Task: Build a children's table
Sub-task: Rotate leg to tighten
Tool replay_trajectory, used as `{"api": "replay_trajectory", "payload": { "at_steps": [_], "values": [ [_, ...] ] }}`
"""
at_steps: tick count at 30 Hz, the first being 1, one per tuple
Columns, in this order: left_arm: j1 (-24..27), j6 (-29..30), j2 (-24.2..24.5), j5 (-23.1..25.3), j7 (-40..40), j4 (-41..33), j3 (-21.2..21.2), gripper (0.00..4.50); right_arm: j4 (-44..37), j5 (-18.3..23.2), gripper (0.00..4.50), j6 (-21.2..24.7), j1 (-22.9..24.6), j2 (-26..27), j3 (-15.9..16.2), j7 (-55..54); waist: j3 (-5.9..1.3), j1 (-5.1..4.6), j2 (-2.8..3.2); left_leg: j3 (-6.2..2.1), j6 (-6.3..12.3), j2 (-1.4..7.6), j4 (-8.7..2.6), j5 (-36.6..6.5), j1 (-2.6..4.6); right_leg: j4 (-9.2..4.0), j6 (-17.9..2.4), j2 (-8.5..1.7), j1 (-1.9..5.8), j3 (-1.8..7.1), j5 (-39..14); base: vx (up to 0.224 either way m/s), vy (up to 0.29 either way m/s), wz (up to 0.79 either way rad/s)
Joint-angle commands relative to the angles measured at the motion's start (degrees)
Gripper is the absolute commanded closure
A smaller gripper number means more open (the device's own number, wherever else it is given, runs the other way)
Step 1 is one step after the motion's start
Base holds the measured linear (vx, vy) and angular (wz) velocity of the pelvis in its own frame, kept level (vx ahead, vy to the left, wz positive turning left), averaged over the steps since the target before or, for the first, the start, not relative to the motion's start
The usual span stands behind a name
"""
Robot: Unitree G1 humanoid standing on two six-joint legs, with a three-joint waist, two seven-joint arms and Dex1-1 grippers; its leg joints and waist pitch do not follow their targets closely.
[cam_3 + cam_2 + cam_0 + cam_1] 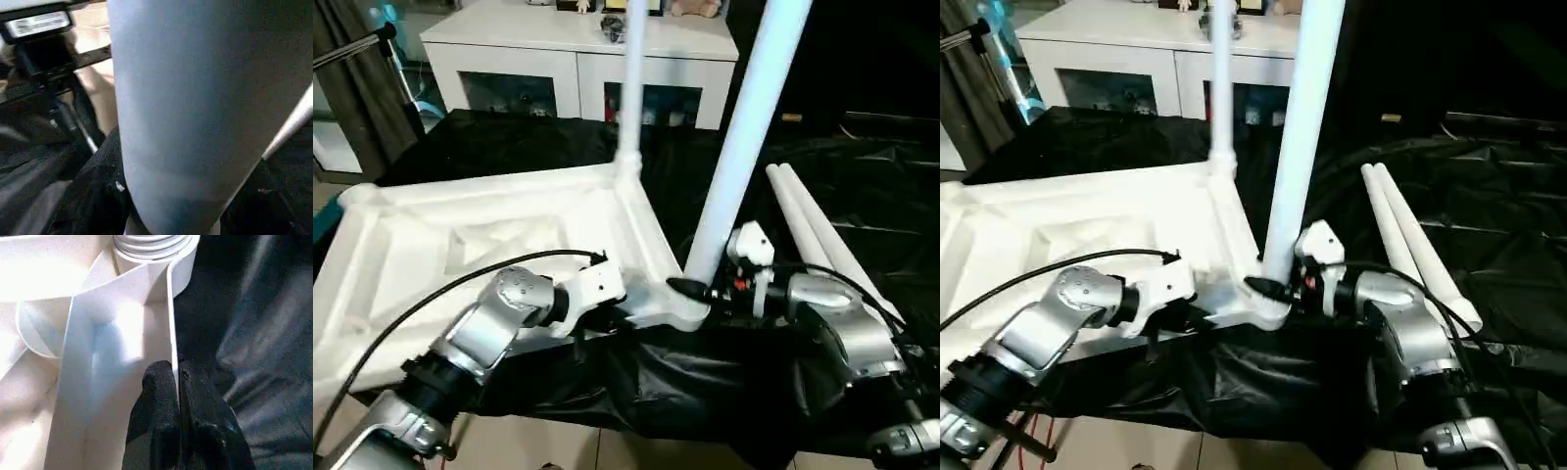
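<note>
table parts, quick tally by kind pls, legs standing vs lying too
tabletop: 1
legs standing in corner sockets: 2, far one and near one, which the right gripper is closed around
legs lying loose on the black sheet: 2
total: 5 parts

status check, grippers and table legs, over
Left gripper pinched shut on tabletop rim. Right gripper clamped around near leg at corner socket. Far leg upright; two spare legs on black sheet.
</note>
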Motion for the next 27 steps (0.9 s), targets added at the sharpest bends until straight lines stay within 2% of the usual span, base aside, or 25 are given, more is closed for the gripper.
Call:
{"api": "replay_trajectory", "payload": {
  "at_steps": [1,5,9,13,14,15,16,17,18,19,20,21,22,23,24,25,26,27],
  "values": [
    [-1.0,-1.91,0.03,-1.43,-4.12,-3.87,-1.69,4.5,2.78,-2.44,2.6,1.68,2.89,-0.91,3.59,1.0,-2.41,0.17,0.5,-1.38,-1.29,2.76,-5.34,-28.33,1.51,-4.48,-12.27,-2.42,1.03,1.56,-19.06,0.0,0.0,0.0],
    [-1.32,-2.24,0.75,-1.54,-5.03,-3.6,-0.99,4.5,1.94,-1.84,2.6,1.24,3.57,-0.81,3.38,1.51,-2.43,0.43,0.46,-1.31,-1.19,2.75,-5.37,-27.74,1.53,-4.49,-12.4,-2.51,1.13,1.63,-18.91,0.0,0.0,0.0],
    [-1.89,0.51,-0.48,-1.91,-2.79,-2.43,0.67,4.5,4.22,-1.91,2.6,0.97,2.8,1.7,1.1,-2.98,-2.37,0.47,0.46,-1.3,-1.48,2.76,-5.47,-27.78,1.53,-4.53,-12.35,-2.54,1.05,1.64,-19.58,0.0,0.0,0.0],
    [-3.7,4.69,-4.61,-1.21,3.46,0.32,2.68,4.5,11.34,-5.15,2.6,0.57,-0.77,4.76,-1.27,-13.97,-2.01,-0.18,0.45,-1.69,-3.26,2.49,-5.51,-31.73,1.77,-5.05,-10.72,-2.62,0.55,1.34,-27.1,-0.013,0.001,-0.01],
    [-4.6,5.87,-6.14,-0.59,5.74,1.57,3.14,4.5,13.86,-5.89,2.6,0.93,-2.09,5.98,-2.09,-17.99,-1.92,-0.44,0.28,-1.8,-3.72,2.41,-5.47,-32.66,1.79,-5.3,-9.87,-2.74,0.43,1.25,-29.53,-0.051,0.004,-0.06],
    [-5.35,6.83,-7.28,-0.02,7.46,2.58,3.37,4.5,15.61,-6.2,2.6,1.16,-3.03,6.94,-2.62,-20.6,-1.85,-0.58,0.36,-2.12,-3.97,2.32,-5.42,-34.1,1.94,-5.8,-8.58,-2.84,0.38,0.92,-32.75,-0.057,0.008,-0.08],
    [-5.51,7.01,-7.51,0.11,7.8,2.78,3.4,4.5,15.91,-6.22,2.6,1.19,-3.2,7.1,-2.69,-21.01,-1.84,-0.61,0.22,-2.17,-3.88,2.3,-5.38,-34.35,1.9,-5.96,-7.9,-2.89,0.42,0.87,-33.72,-0.051,0.011,-0.1],
    [-6.94,8.41,-9.48,1.33,10.83,4.77,3.6,4.5,18.45,-6.3,2.6,1.71,-4.64,8.57,-3.21,-24.27,-1.6,-0.81,0.37,-2.35,-3.78,2.21,-5.35,-35.74,2.06,-6.57,-6.57,-2.87,0.06,0.56,-36.69,-0.051,0.011,-0.1],
    [-7.37,8.81,-10.1,1.62,11.68,5.42,3.62,4.5,19.12,-6.49,2.6,1.73,-5.05,8.95,-3.21,-25.18,-1.6,-0.88,0.37,-2.42,-3.74,2.11,-5.22,-36.52,2.34,-6.81,-6.13,-2.81,-0.11,0.3,-37.85,0.0,0.0,0.0],
    [-8.23,9.66,-11.4,2.19,13.41,6.73,3.74,4.5,20.47,-6.91,2.6,1.68,-5.85,9.77,-3.24,-27.14,-1.55,-0.91,0.55,-2.51,-3.8,2.07,-5.17,-37.3,2.53,-7.02,-5.75,-2.8,-0.2,0.08,-38.58,-0.061,0.01,-0.07],
    [-8.86,10.4,-12.47,2.58,14.78,7.76,3.92,4.5,21.49,-7.31,2.6,1.52,-6.46,10.44,-3.27,-28.81,-1.46,-1.2,0.59,-2.69,-3.76,2.02,-5.17,-38.51,2.72,-7.55,-5.11,-2.69,-0.07,-0.59,-39.19,-0.061,0.01,-0.07],
    [-9.88,11.0,-14.31,3.08,17.09,9.52,4.33,4.5,22.96,-7.57,2.6,1.33,-7.35,11.64,-3.59,-31.16,-1.42,-1.1,0.93,-2.83,-3.71,2.02,-5.18,-39.36,3.07,-7.87,-4.94,-2.66,-0.04,-1.08,-39.05,-0.072,0.023,-0.07],
    [-11.75,11.93,-17.71,3.34,21.36,13.07,5.39,4.5,24.7,-7.13,2.6,1.39,-8.6,13.98,-4.66,-34.43,-1.1,-1.59,1.25,-3.15,-3.81,2.23,-5.67,-42.05,3.11,-8.16,-4.54,-2.33,0.27,-2.22,-37.96,-0.068,0.036,-0.05],
    [-12.66,11.82,-19.07,3.78,23.47,14.93,5.54,4.5,25.72,-6.7,2.6,1.62,-9.17,15.05,-5.23,-35.58,-0.85,-1.56,2.3,-3.46,-4.42,2.64,-6.46,-46.64,3.8,-8.22,-4.48,-1.62,0.49,-3.46,-35.46,-0.068,0.036,-0.05],
    [-12.86,11.78,-19.36,3.9,23.94,15.35,5.56,4.5,25.98,-6.61,2.6,1.67,-9.31,15.29,-5.36,-35.84,-0.45,-1.36,2.77,-3.26,-4.68,3.8,-9.12,-51.76,2.52,-5.65,-5.39,-0.41,2.46,-4.46,-28.83,-0.064,0.032,-0.01],
    [-13.22,11.71,-19.81,4.35,24.62,15.96,5.29,4.5,26.2,-6.47,2.6,1.96,-9.44,15.76,-5.47,-36.24,-0.7,-0.46,2.84,-3.16,-4.5,4.96,-11.15,-52.7,0.66,-0.59,-6.12,-0.57,5.05,-3.47,-22.46,-0.11,0.011,0.11],
    [-13.5,11.77,-20.19,4.66,25.16,16.4,5.11,4.5,26.55,-6.44,2.6,2.04,-9.61,16.12,-5.59,-36.64,-0.56,2.95,4.05,0.39,-5.04,5.13,-15.1,-55.7,-2.36,6.06,-6.9,0.81,6.26,-3.5,-12.04,-0.11,0.011,0.11],
    [-13.67,12.04,-20.56,4.77,25.42,16.56,4.97,4.5,27.02,-6.33,2.6,2.54,-9.79,16.52,-5.69,-36.94,-1.09,2.86,1.55,0.99,-2.07,4.66,-13.61,-50.05,-0.27,5.17,-5.5,0.37,5.3,-1.12,-13.62,-0.061,-0.082,0.25]
  ]
}}
